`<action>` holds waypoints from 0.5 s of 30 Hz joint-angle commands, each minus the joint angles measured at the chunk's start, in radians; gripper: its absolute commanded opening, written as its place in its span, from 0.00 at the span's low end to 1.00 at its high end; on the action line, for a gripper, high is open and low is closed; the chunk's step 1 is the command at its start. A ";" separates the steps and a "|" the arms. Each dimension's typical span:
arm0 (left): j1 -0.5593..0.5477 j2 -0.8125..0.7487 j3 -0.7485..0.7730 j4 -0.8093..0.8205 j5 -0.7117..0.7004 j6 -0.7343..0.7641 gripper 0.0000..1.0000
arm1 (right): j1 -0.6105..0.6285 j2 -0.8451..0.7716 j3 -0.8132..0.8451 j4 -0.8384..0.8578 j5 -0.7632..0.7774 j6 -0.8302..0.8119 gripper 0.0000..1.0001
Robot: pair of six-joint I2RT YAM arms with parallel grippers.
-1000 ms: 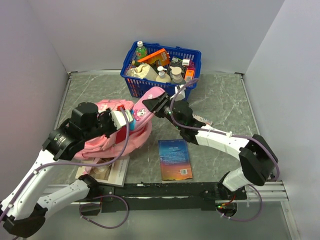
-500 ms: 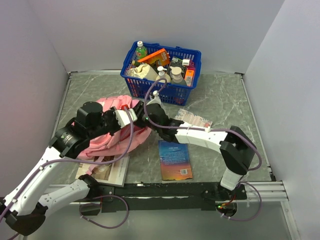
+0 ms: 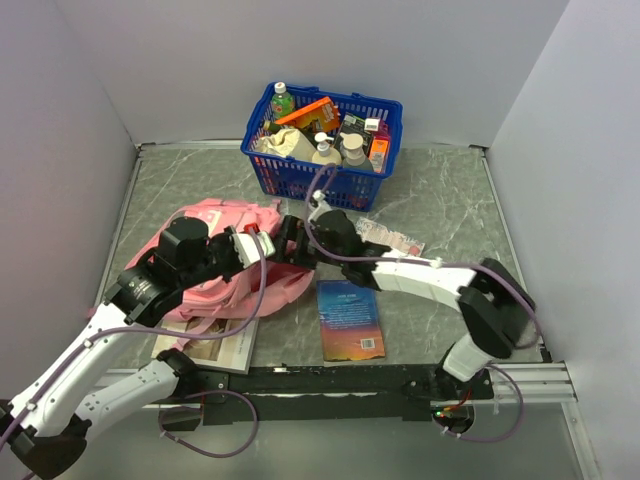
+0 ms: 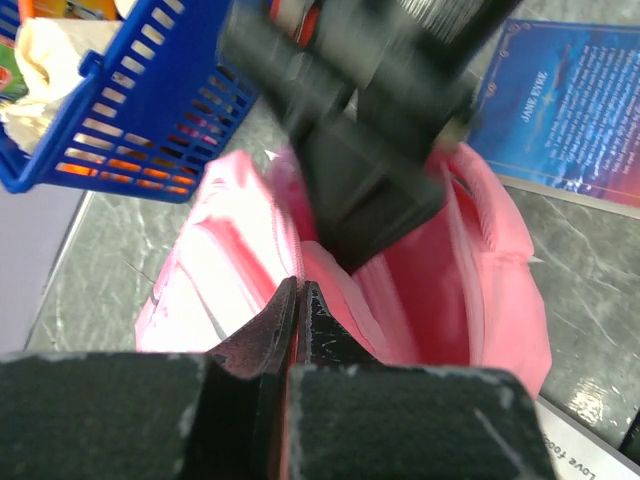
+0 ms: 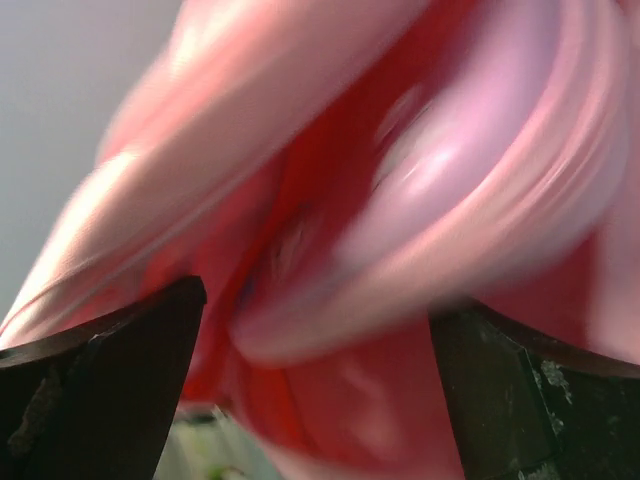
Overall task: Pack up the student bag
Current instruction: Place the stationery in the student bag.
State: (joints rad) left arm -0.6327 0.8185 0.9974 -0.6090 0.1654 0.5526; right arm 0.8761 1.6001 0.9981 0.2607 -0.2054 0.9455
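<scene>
Your left gripper [image 4: 298, 292] is pinching the rim of the student bag [image 3: 222, 212], with its fingers pressed together. Your right gripper [image 5: 315, 315] is reaching into the bag's mouth with its jaws wide apart, holding nothing that I can tell; only blurred pink is showing between them. The bag is lying on the table [image 3: 445, 205], near the blue basket [image 3: 300, 178] and beside the blue book [image 3: 350, 318].

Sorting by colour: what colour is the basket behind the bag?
The basket is blue; top view shows it best.
</scene>
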 commanded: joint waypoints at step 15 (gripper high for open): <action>-0.002 -0.053 0.058 0.065 0.049 -0.014 0.01 | -0.094 -0.152 -0.053 -0.083 0.265 -0.422 0.10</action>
State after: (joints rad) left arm -0.6346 0.7986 0.9859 -0.6189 0.1780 0.5377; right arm 0.7856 1.3663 0.9436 0.1265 0.0223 0.5636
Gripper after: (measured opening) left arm 0.022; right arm 0.277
